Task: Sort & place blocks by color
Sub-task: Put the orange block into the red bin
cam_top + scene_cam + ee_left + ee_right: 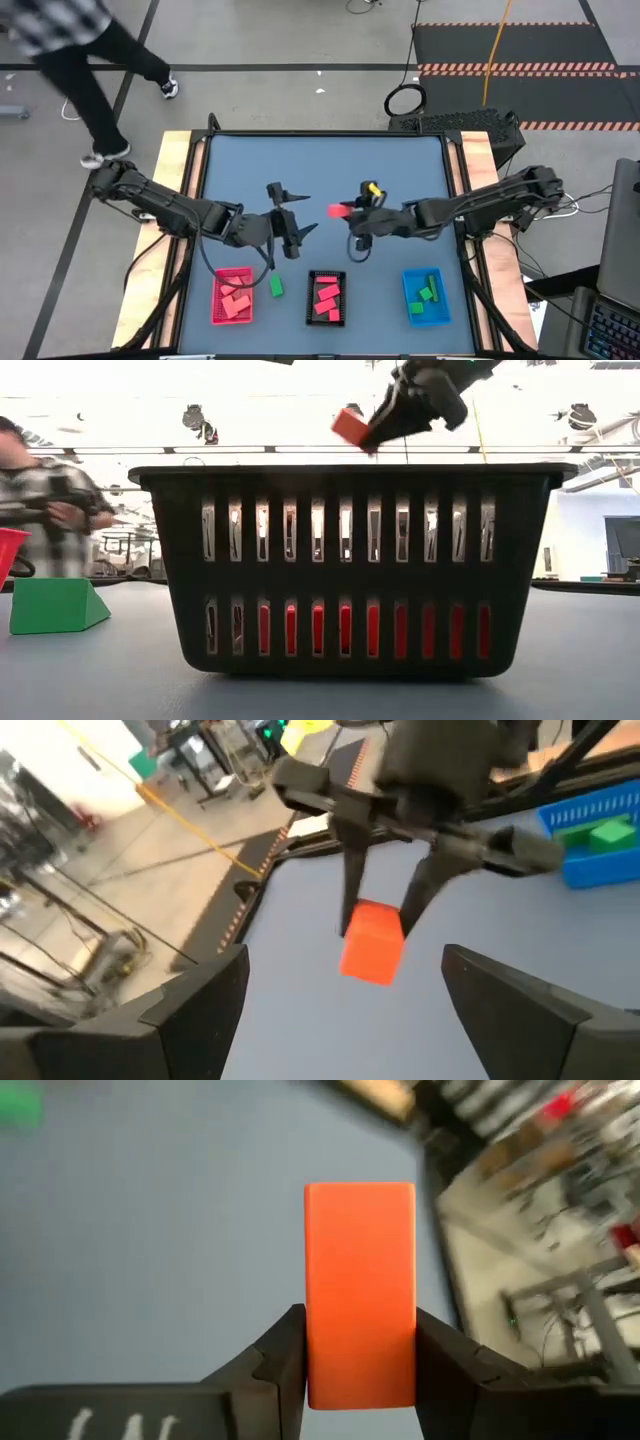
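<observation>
Raised above the middle of the blue-grey bench (320,170), right end effector (352,212) clenched on a small orange-red cuboid plastic block (337,210), long axis running straight out past the fingertips, roughly half its length clear of them. Below and toward the bench's near edge, the black slotted rectangular tray (326,297), still holding pink-red blocks, looks the likely source. Just beside, left end effector (297,232) spread wide, empty, facing the held block.
</observation>
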